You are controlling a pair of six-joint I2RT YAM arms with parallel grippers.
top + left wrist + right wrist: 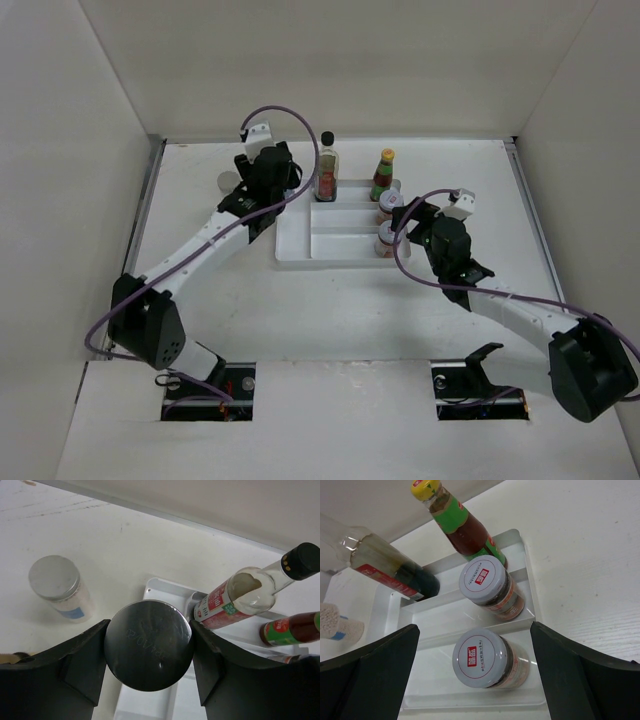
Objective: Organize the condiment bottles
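My left gripper (262,187) (150,635) is shut on a grey-lidded jar (148,650), held over the back left corner of the white divided tray (300,255) (165,587). A second grey-lidded, blue-labelled jar (228,181) (60,587) stands on the table to its left. At the tray's back stand the tall clear black-capped bottle (327,165) (245,592) (385,567) and the yellow-capped sauce bottle (384,172) (462,525). Two pale-lidded reddish jars (389,203) (386,237) (487,585) (485,657) sit in the tray's right end. My right gripper (415,225) (475,630) hangs open above the nearer one, apart from it.
White walls enclose the table on the left, back and right. The tray's stepped compartments (440,615) run left to right. The right arm's cable (420,275) loops over the tray's right edge.
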